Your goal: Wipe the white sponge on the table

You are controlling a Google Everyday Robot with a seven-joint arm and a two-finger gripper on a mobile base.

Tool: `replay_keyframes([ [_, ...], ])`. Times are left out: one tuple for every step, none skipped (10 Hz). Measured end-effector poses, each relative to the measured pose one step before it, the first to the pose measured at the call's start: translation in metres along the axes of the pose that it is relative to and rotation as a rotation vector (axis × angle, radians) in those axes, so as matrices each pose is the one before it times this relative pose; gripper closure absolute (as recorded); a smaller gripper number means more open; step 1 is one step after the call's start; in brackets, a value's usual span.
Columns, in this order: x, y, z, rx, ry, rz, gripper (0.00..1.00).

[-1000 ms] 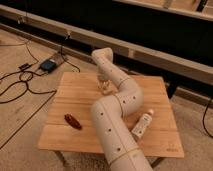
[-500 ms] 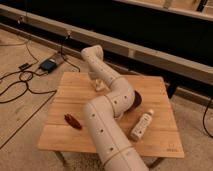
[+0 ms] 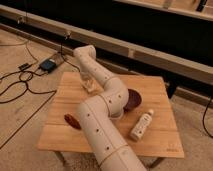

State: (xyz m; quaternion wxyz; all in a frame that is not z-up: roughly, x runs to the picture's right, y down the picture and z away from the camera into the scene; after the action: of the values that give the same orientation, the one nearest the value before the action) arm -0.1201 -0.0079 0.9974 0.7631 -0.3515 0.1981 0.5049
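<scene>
The table point(image 3: 155, 90) is a low square one with a light wooden plank top. My arm rises from the bottom middle and bends over to the table's back left part. There my gripper point(image 3: 90, 87) points down at the wood, shut on the white sponge point(image 3: 93, 90). The sponge shows as a small pale block at the fingertips, pressed onto the table top and partly hidden by the fingers.
A long white bottle point(image 3: 141, 125) lies on the front right of the table. A dark red round dish point(image 3: 133, 99) sits beside my arm's elbow. A small red-brown object point(image 3: 71, 121) lies front left. Cables and a dark box point(image 3: 48, 64) lie on the floor at left.
My gripper has slid to the left across the back of the table, with the sponge moving along under it. The bottle, dish and red-brown object have stayed put.
</scene>
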Motion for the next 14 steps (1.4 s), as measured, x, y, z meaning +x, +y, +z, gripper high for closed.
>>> replay_keyframes([
  [0.00415,0.00378,-0.00080,-0.01868,0.01410,-0.00263,0.97],
  [0.00383,0.00192,-0.00090,-0.01359,0.01201,0.00229,0.89],
  [0.00426,-0.00048,0.00028,-0.00974,0.01250,0.01434,0.77],
  [0.00261,-0.00166,-0.00022,-0.00543,0.00582,0.01433,0.67],
  [0.00147,-0.00264,-0.00072,-0.00471,0.00047,0.01423,0.58],
  [0.00033,-0.00104,0.00017,-0.00015,0.00026,0.00144,0.56],
  [-0.00026,0.00083,-0.00005,0.00016,-0.00013,-0.00102,0.56],
  [-0.00029,0.00136,0.00026,0.00019,0.00049,-0.00174,0.56],
  [0.00005,-0.00010,0.00007,-0.00010,0.00011,0.00014,0.56],
  [0.00000,-0.00032,-0.00030,-0.00032,-0.00062,0.00043,0.56],
  [-0.00010,0.00041,0.00014,-0.00004,0.00012,-0.00051,0.56],
  [-0.00003,-0.00010,-0.00010,0.00001,-0.00029,0.00013,0.56],
  [0.00006,-0.00023,-0.00002,0.00001,0.00000,0.00026,0.56],
  [0.00002,-0.00005,0.00000,0.00002,0.00001,0.00006,0.56],
])
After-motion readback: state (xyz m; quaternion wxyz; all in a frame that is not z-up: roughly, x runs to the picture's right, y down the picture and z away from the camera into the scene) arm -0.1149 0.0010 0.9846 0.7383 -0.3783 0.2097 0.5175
